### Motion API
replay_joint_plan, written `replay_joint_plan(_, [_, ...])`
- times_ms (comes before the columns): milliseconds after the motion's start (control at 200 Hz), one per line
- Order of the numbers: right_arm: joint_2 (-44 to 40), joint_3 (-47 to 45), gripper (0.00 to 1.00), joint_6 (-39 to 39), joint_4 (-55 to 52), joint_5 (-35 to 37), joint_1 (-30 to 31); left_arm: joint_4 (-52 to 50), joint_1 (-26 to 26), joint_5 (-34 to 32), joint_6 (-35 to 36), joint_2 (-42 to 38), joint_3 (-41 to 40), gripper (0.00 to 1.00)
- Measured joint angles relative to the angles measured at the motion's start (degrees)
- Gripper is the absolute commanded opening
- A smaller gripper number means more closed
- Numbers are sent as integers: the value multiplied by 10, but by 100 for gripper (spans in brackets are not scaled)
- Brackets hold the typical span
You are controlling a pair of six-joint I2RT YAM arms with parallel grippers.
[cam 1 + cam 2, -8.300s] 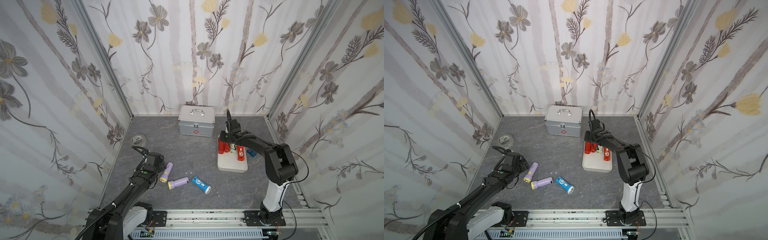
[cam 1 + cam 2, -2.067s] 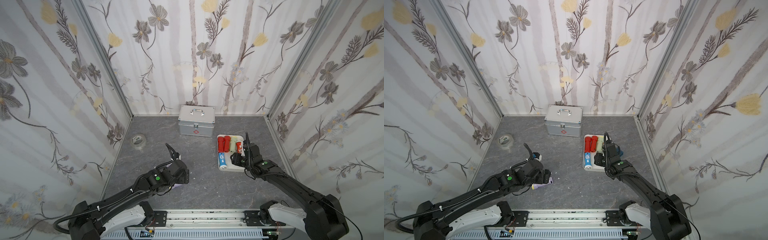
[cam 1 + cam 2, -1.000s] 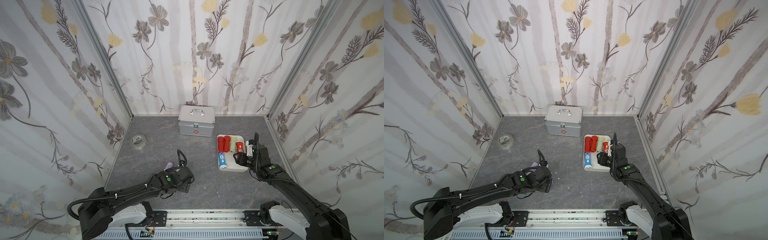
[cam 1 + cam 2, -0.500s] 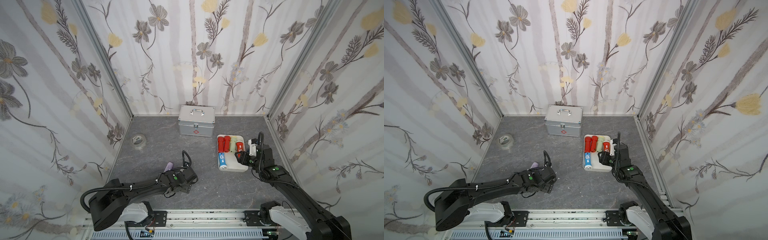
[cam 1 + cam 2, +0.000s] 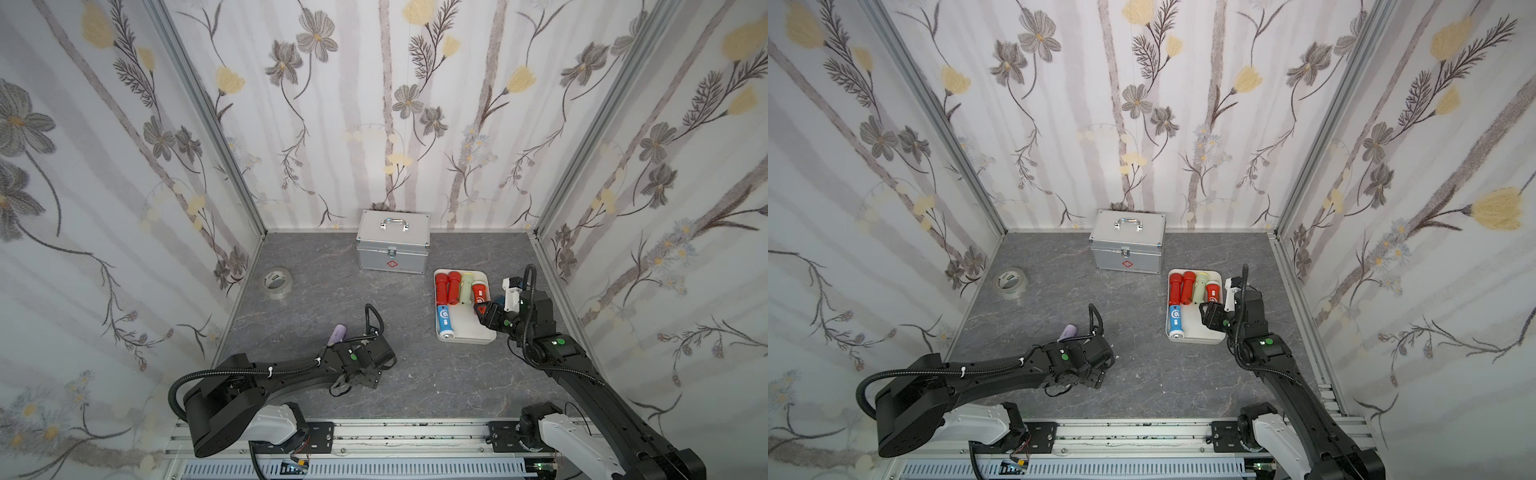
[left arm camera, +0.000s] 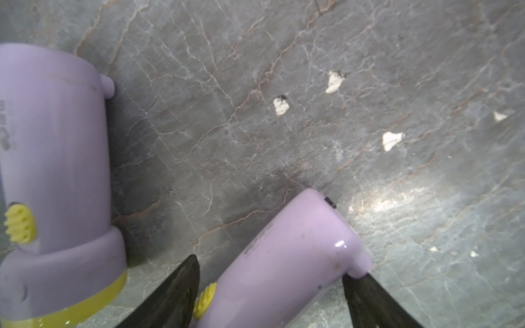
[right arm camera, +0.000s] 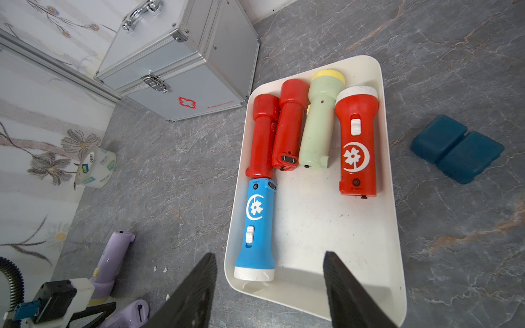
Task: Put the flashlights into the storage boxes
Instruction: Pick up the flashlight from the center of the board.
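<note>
Blue flashlight [image 7: 257, 224], earlier on the table [image 5: 332, 291], now lies in the white tray [image 7: 326, 227]. Left gripper [image 6: 270, 268], jaws apart, straddles one lilac flashlight [image 6: 295, 255] on the table; right gripper [image 7: 269, 255], jaws apart and empty, hovers above the tray.

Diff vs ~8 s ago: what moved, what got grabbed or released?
The blue flashlight went from the grey tabletop into the white tray. The right pincer drew back from the tray's far end to its near end, open and empty. The left pincer shifted to the nearer lilac flashlight and straddles it, not visibly clamped. The other lilac flashlight, metal case and tape roll stayed put.
</note>
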Motion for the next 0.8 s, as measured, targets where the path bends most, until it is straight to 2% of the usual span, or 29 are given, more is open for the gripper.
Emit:
replay_joint_plan(415, [-19, 4, 61, -2, -3, -2, -12, -1, 0, 0, -18, 0, -2, 47])
replay_joint_plan(595, [-21, 3, 61, -4, -2, -2, -15, 5, 0, 6, -56, 8, 7, 35])
replay_joint_plan(799, [-31, -7, 62, -5, -3, -2, -19, 13, 0, 20, -110, 12, 65, 24])
